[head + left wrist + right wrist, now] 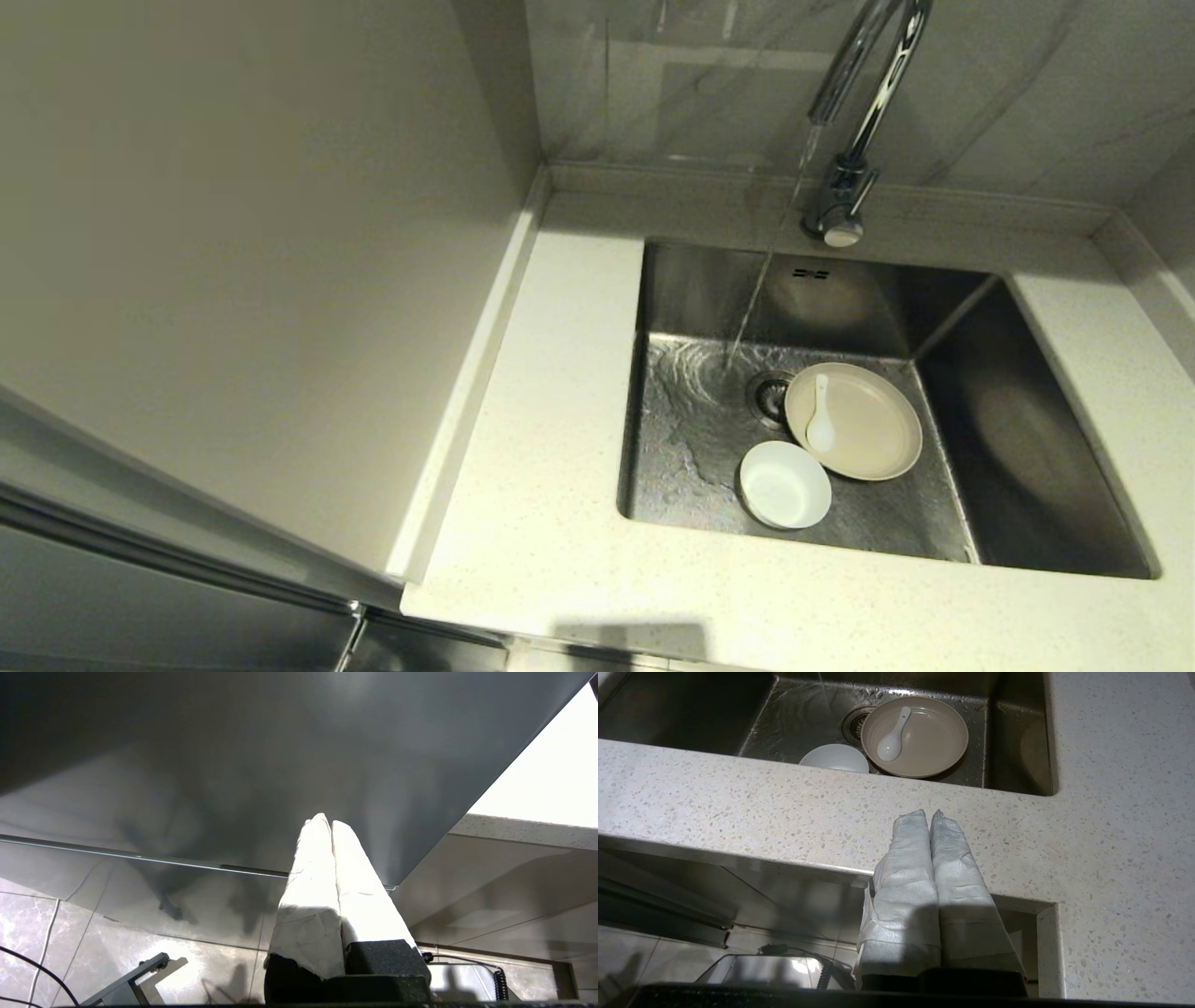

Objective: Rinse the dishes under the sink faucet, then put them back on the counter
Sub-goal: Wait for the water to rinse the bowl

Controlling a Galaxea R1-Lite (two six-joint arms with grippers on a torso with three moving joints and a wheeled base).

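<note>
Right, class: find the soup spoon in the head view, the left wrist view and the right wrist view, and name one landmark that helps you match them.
Head view: the spoon lies in the plate on the sink floor.
Left wrist view: not in it.
Right wrist view: the spoon lies in the plate, beyond the counter edge.
Shared landmark: the drain strainer beside the plate.

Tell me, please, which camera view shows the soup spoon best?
The right wrist view: the soup spoon lies unobstructed on the plate in the sink, bowl and handle distinct. The head view shows it too, but less distinctly. The left wrist view shows no spoon.
</note>
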